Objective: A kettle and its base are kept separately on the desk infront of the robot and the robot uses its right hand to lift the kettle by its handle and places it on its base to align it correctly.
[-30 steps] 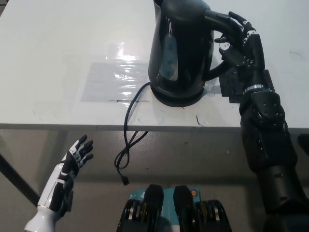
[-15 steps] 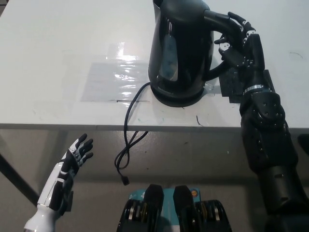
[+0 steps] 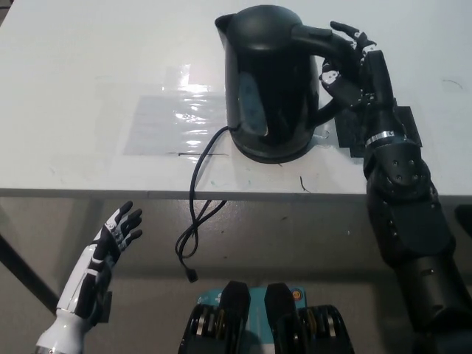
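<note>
Head view: your right hand is clenched around the handle of the kettle, which sits on its base on the counter. Check it seats level before letting go. Left hand hangs released below the counter.

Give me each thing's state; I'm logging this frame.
Kettle: upright on its base, lid closed.
Base: on the desk, under the kettle.
Power cord: unplugged, dangling off the desk edge.
Right hand: closed on the kettle's handle.
Left hand: open, below desk level.
</note>
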Controlling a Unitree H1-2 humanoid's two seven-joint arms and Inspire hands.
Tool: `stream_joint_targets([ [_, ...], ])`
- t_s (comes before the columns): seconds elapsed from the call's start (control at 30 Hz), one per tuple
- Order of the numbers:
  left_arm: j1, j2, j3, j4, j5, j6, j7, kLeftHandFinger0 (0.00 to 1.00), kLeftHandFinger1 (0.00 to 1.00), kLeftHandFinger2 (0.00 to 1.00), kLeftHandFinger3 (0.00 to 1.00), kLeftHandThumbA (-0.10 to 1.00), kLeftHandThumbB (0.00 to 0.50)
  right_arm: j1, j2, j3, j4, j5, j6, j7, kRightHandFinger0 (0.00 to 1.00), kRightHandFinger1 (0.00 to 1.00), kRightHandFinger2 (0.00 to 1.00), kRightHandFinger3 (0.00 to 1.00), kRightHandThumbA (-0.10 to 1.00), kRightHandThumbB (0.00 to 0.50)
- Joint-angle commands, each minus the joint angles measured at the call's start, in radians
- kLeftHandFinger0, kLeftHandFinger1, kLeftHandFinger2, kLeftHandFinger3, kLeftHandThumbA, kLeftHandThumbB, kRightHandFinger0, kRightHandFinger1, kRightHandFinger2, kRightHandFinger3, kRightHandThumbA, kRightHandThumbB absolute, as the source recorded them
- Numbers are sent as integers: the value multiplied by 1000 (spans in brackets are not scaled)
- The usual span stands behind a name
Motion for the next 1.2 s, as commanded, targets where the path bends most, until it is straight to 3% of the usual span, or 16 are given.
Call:
stream_joint_targets([
  [0.0, -23, 15, 5, -30, 0, -12, -11, 1000, 1000, 1000, 1000, 1000, 45, -61, 15, 31, 0, -49, -101, -17, 0, 291, 659, 751, -100, 124],
  [0.23, -24, 19, 6, -28, -4, -13, -15, 1000, 1000, 1000, 1000, 1000, 43, -57, 23, 21, 12, -33, -74, -17, 0, 339, 710, 803, -100, 131],
  [0.27, -24, 19, 5, -32, 2, -7, -11, 1000, 1000, 1000, 1000, 1000, 42, -44, 10, 35, -25, -26, -7, 27, 552, 875, 1000, 1000, 379, 316],
  [0.3, -23, 18, 6, -32, 0, -7, -11, 1000, 1000, 1000, 1000, 1000, 41, -39, 4, 39, -33, -6, 7, 64, 757, 1000, 1000, 1000, 491, 468],
  [0.33, -19, 16, 6, -32, 2, -10, -8, 1000, 1000, 1000, 1000, 1000, 40, -28, -16, 55, -45, 41, 28, 163, 1000, 1000, 1000, 1000, 683, 494],
  [0.5, -21, 16, 6, -31, -1, -10, -9, 1000, 1000, 1000, 1000, 1000, 43, -26, -54, 66, -34, 82, 32, 264, 1000, 1000, 1000, 1000, 783, 500],
  [0.8, -19, 14, 7, -33, 3, -7, -5, 1000, 1000, 1000, 1000, 1000, 48, -33, -60, 6, -14, 208, 40, 358, 1000, 1000, 1000, 1000, 706, 500],
  [1.17, -19, 13, 8, -27, -5, -12, -8, 1000, 1000, 1000, 1000, 1000, 47, -43, -73, -64, -37, 308, 25, 420, 1000, 1000, 1000, 1000, 793, 500],
])
